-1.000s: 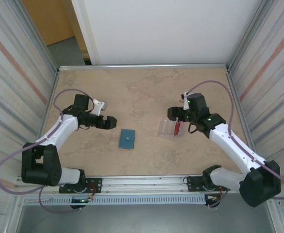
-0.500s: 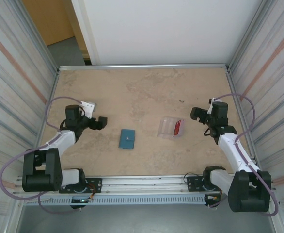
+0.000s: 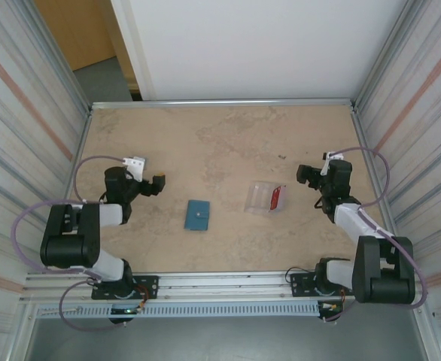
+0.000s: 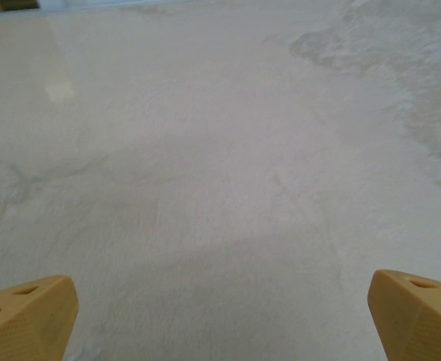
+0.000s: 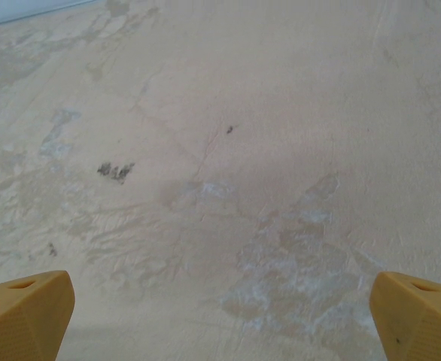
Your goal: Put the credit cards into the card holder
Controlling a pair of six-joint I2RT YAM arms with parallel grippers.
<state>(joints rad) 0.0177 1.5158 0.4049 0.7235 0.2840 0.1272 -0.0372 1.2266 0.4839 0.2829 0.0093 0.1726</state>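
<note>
The card holder, a flat teal-blue wallet, lies folded shut on the table's middle. To its right a red credit card rests at a clear plastic case; whether inside or on top I cannot tell. My left gripper hangs open well left of the holder, folded back near its base. My right gripper is open, a short way right of the case. In the left wrist view, the gripper spreads its yellow fingertips wide over bare table. The right wrist view has that gripper just as wide, with nothing between its fingertips.
The tan marbled table is walled by metal panels left and right and a rail at the near edge. Dark specks mark the surface ahead of the right gripper.
Both arms have drawn back from the middle toward the sides. The right gripper left the clear case and opened fully. Holder, case and card have not moved.
</note>
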